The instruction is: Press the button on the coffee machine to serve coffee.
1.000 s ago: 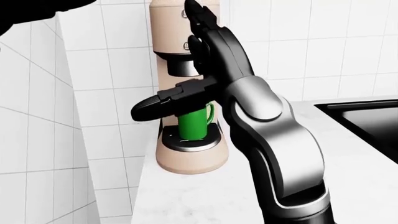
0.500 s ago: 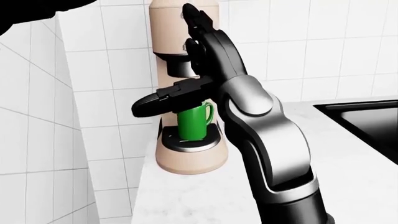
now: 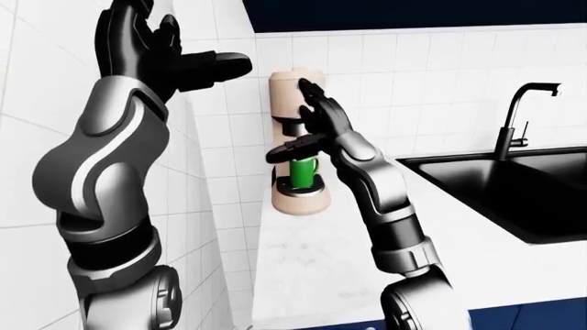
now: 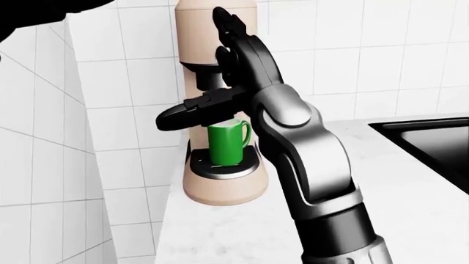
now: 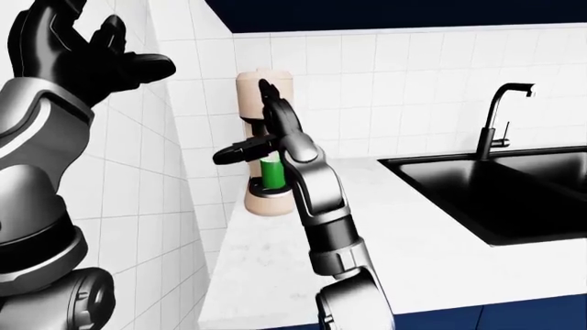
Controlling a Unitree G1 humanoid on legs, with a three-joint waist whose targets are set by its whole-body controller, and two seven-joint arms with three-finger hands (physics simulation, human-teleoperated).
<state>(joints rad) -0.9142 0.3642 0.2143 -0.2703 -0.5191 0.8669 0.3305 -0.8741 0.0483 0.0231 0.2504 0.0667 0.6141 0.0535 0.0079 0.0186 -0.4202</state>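
Note:
A beige coffee machine [image 4: 220,190] stands on the white counter against the tiled wall. A green mug [image 4: 226,144] sits on its drip tray under the spout. My right hand [image 4: 220,60] is open, its fingers [image 4: 224,19] stretched up against the machine's upper face, with the thumb [image 4: 183,116] pointing left above the mug. The fingertips cover the machine's buttons, so I cannot tell if one is pushed in. My left hand [image 3: 151,51] is open and empty, raised high at the top left of the left-eye view, away from the machine.
A black sink [image 3: 514,189] with a black faucet [image 3: 515,120] is set in the white counter [image 4: 242,231] at the right. A tiled side wall [image 4: 51,137] stands close on the machine's left. A dark cabinet [image 3: 413,14] hangs above.
My right hand has moved a little up and to the left, closer to the machine's upper face, and its fingertips now cover the buttons. The mug has not moved.

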